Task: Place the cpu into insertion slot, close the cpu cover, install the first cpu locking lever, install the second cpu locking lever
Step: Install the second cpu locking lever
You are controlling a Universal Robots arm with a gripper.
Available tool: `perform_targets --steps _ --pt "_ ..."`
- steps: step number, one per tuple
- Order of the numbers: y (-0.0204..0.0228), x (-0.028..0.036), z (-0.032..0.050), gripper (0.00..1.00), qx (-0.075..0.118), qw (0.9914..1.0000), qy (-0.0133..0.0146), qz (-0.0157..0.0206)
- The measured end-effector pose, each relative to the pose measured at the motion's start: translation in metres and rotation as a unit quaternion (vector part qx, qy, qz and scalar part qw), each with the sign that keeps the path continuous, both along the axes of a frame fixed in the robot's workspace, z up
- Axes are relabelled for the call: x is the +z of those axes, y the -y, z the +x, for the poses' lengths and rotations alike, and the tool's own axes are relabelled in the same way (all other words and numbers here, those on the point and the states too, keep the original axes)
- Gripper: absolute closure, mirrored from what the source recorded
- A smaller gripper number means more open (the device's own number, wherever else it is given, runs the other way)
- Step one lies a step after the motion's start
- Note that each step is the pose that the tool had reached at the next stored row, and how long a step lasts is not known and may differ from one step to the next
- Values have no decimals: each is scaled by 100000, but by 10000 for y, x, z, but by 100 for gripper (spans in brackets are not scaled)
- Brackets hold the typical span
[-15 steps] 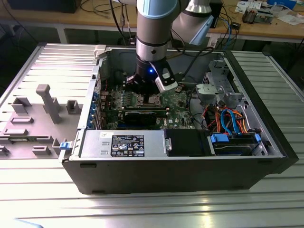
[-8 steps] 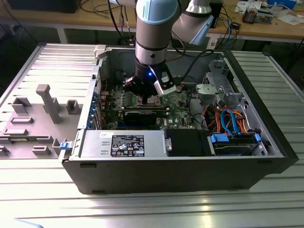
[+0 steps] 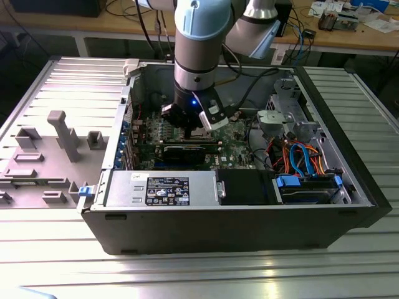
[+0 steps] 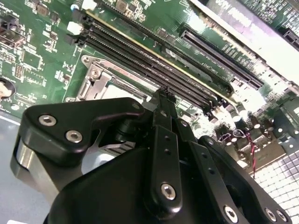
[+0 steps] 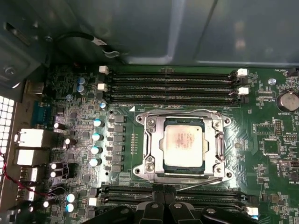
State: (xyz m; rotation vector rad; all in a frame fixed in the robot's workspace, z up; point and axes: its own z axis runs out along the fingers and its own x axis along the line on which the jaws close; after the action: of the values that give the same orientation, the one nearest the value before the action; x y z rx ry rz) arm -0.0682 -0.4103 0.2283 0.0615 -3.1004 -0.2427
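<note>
Exterior view: an open dark grey computer case (image 3: 237, 230) lies on its side on a ribbed metal desk (image 3: 187, 274), with a grey plastic fixture of blocks and posts (image 3: 56, 149) on the desk at the exterior view's left; inside the case sit a green motherboard (image 3: 240, 134), a silver power supply box with a label (image 3: 159, 189), a black drive bay (image 3: 246, 187) and a bundle of orange and blue cables (image 3: 299, 156); the pale blue and grey robot arm (image 3: 199, 43) reaches down from above into the case, and its black pincer (image 3: 190, 134) sits low over the middle of the motherboard, hiding the socket area from this camera.

First wrist view: the small flat square cpu with a silvery metal top (image 5: 182, 142) lies seated in the square insertion slot with a silver rim (image 5: 154, 170); the square silvery cpu cover with a central window (image 5: 217, 144) lies flat around it, closed; thin wire levers run along the frame's edges; long black memory slots (image 5: 173, 86) lie on both sides of the socket; the pincer's fingers (image 5: 161, 207) stand just beside the socket's edge.

Second wrist view: the pincer (image 4: 163, 95) has its narrow fingers drawn together, tips down at the socket frame next to the memory slots; whether they grip anything cannot be told.
</note>
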Motion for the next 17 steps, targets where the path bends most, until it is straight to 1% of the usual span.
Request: perform_targets --steps 1,4,7,9,11,13,17 --pt "11 -6 -5 89 229 100000 -3 24" --pt "15 -15 -8 89 1918 99982 -11 10" --pt "15 -16 -8 89 2079 99978 -3 20" --pt "23 -18 -13 89 2081 99978 -2 98" --pt "27 -18 -39 89 2087 99978 3 252" --pt "27 -22 -80 89 2074 99977 9 521" --pt "32 -40 -113 89 2062 99974 15 957"
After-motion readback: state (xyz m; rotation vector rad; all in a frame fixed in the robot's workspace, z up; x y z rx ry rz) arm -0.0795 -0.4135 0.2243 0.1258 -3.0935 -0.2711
